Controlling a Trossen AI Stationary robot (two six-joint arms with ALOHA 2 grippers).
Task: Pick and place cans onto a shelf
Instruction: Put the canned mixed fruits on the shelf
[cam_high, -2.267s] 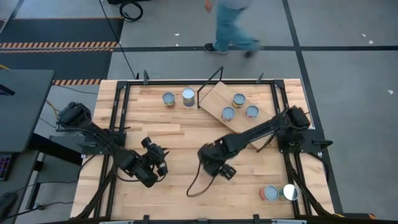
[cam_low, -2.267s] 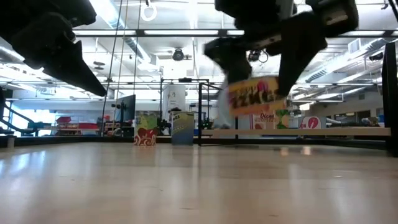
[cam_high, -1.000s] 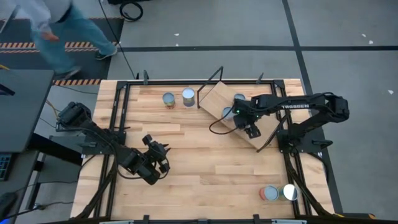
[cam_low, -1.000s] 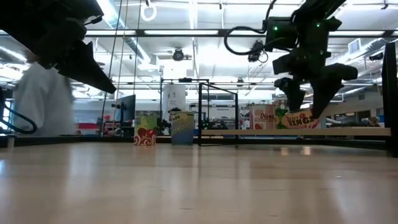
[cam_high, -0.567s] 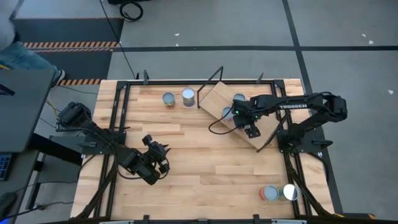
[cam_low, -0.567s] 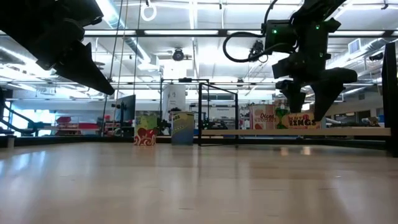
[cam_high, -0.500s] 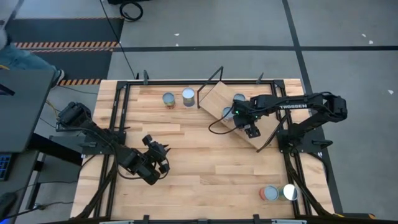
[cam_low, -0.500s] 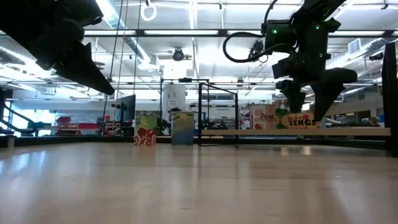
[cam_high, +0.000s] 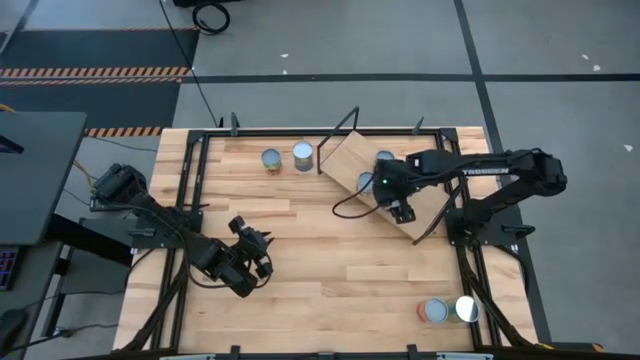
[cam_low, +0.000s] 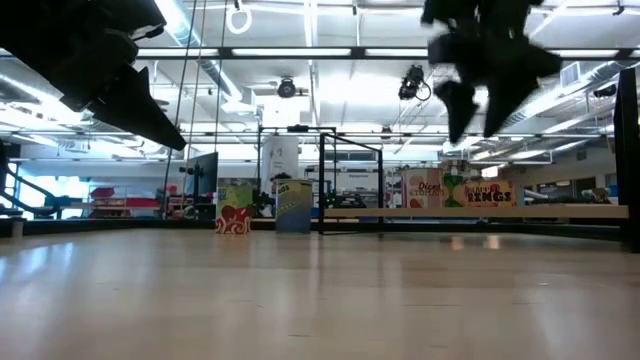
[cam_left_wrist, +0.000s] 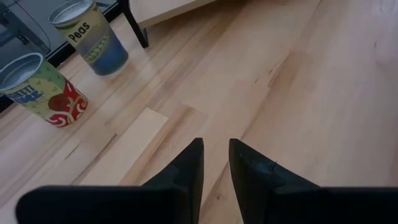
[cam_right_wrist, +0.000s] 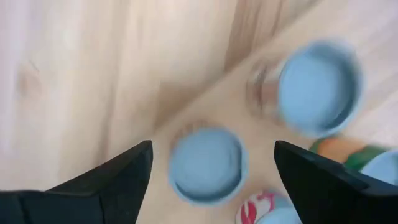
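The right gripper (cam_high: 398, 206) hangs wide open and empty above the shelf (cam_high: 345, 158); the cans (cam_right_wrist: 207, 165) beneath it probably handle rigid, smooth and light; best pinched across the round sides.

A grey floor (cam_high: 330, 100) crossed by dark seams surrounded the planked tabletop (cam_high: 300, 250), with hazard-striped tape (cam_high: 95, 71) at one edge. Beyond the table, ceiling strip lights (cam_low: 300, 52) shone over a bright, open hall.

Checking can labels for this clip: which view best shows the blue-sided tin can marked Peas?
The left wrist view: the blue-sided Peas can stands large, label readable. High view shows only its round top; low view shows it small; right wrist view misses it.
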